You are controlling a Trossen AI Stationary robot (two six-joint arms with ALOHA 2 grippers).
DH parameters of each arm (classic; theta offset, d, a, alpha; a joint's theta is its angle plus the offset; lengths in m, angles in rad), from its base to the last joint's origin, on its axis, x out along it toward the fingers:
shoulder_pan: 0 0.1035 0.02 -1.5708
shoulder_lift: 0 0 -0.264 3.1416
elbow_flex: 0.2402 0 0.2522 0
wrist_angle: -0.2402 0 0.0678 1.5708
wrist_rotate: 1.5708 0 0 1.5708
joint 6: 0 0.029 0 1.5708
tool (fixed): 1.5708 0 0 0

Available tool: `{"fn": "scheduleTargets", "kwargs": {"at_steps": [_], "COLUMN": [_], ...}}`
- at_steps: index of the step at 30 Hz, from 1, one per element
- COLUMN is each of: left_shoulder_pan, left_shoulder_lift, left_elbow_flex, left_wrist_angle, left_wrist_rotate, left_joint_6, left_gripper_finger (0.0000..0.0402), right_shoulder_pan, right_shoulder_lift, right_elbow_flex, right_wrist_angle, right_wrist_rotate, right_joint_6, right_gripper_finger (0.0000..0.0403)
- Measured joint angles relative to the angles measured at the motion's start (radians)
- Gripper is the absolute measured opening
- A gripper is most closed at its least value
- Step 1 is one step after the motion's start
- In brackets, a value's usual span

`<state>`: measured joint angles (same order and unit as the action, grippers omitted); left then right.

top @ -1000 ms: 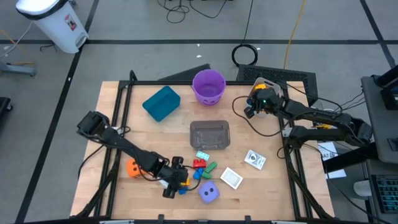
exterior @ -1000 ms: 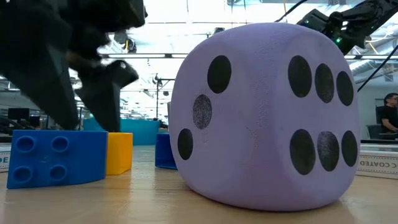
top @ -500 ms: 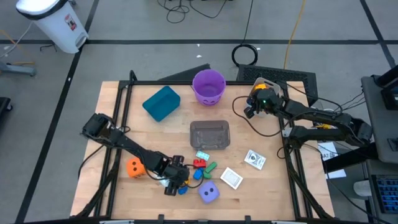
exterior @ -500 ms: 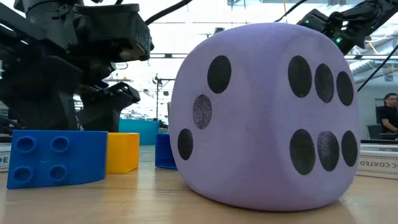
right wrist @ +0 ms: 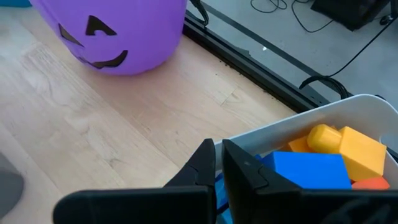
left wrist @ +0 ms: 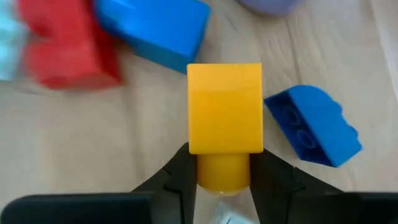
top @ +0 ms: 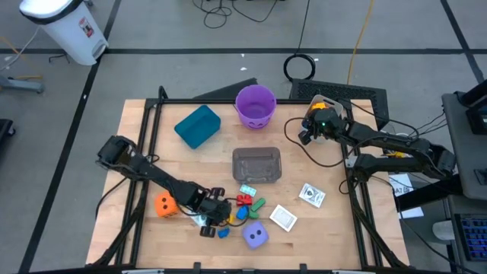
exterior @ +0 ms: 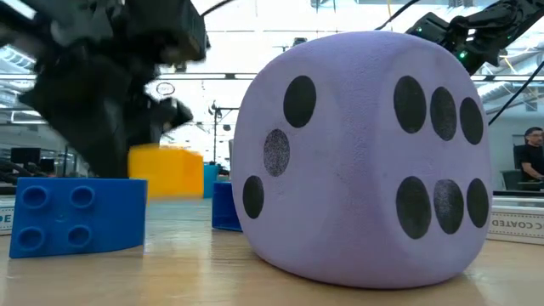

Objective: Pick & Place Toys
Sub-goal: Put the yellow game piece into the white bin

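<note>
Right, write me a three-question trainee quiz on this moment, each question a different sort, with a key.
1. True or false: the left gripper is shut on the yellow block.
2. Multiple choice: in the low view, the yellow block is (A) flat on the table, (B) lifted above the table, (C) on top of the purple die.
3. Fill in: the right gripper waits near the purple ____.

Key: 1 true; 2 B; 3 bucket.

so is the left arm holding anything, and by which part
Yes: the left gripper is shut on a small yellow plastic block, gripping the round stud at its end.
</note>
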<state>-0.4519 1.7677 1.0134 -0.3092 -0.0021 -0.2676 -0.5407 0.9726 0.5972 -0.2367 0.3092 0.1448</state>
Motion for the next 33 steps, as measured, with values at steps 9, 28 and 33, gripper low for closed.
{"fn": "scheduleTargets", "kwargs": {"at_steps": [9, 28, 33], "left_shoulder_pan": [0.019, 0.426, 0.571], "left_shoulder_lift": [-0.240, -0.267, -0.240], "left_elbow_flex": [0.000, 0.002, -0.002], "left_wrist_angle": [-0.021, 0.571, 0.637], "left_wrist_rotate": [-0.313, -0.120, 0.086], "left_joint_6": [0.030, 0.482, 0.430], "left_gripper_finger": [0.0118, 0.0117, 0.0117], "right_shoulder_pan": [0.001, 0.196, 0.196], "right_shoulder_lift": [0.000, 0.000, 0.000], "right_elbow_flex": [0.000, -0.088, -0.092], "right_wrist_angle": [0.006, 0.410, 0.412], "right_wrist_rotate": [-0.001, 0.000, 0.002], "right_joint_6": [0.000, -0.244, -0.243], "right_gripper_finger": [0.0006, 0.0006, 0.0006]}}
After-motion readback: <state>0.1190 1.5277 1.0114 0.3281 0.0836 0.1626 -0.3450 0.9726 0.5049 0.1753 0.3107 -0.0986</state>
